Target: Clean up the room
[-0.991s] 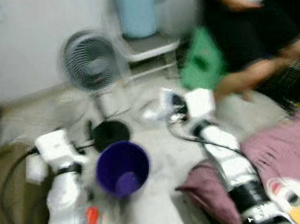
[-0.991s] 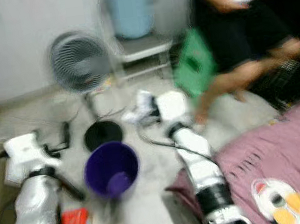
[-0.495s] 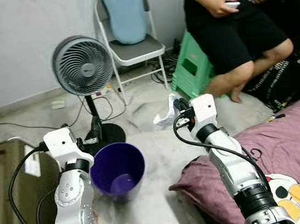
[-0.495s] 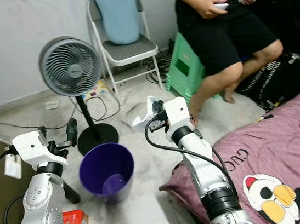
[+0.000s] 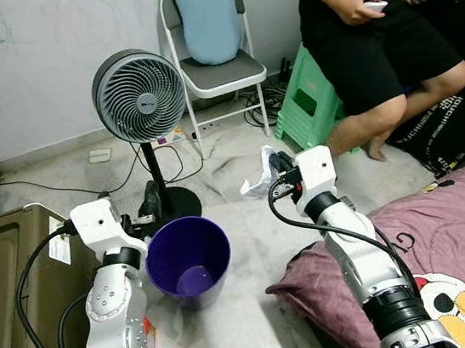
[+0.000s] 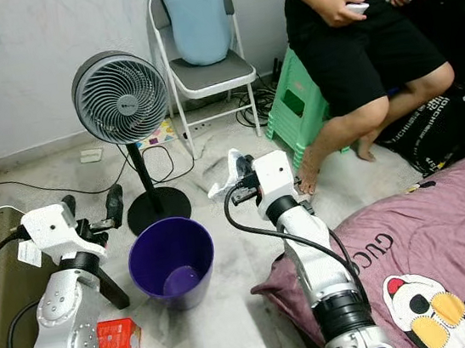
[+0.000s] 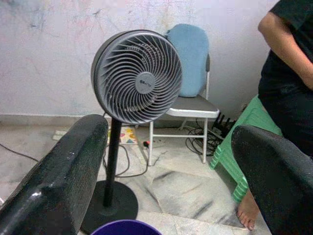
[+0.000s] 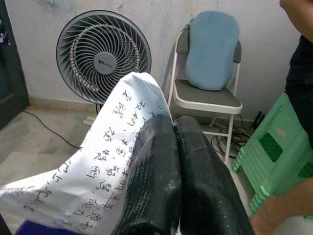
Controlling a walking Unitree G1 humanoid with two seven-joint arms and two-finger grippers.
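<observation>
Camera steadied since a second ago; blur gone, and the fan and chair sat slightly right of where they were half a second back, the arms' poses hardly changed. Near: purple bin (image 6: 172,261) on the pale marbled floor (image 6: 236,328), between the arms, a red box (image 6: 117,341) beside the left arm. Left gripper (image 6: 93,211) hovered left of the bin, fingers wide, holding nothing. Right gripper (image 6: 243,175) was pinched tight on a white printed wrapper (image 8: 105,166), held up just right of the bin, probably for dropping in. Right: pink blanket (image 6: 447,240). Far: fan (image 6: 114,88), chair (image 6: 205,66), green stool (image 6: 293,110), seated person (image 6: 353,46), white wall.
</observation>
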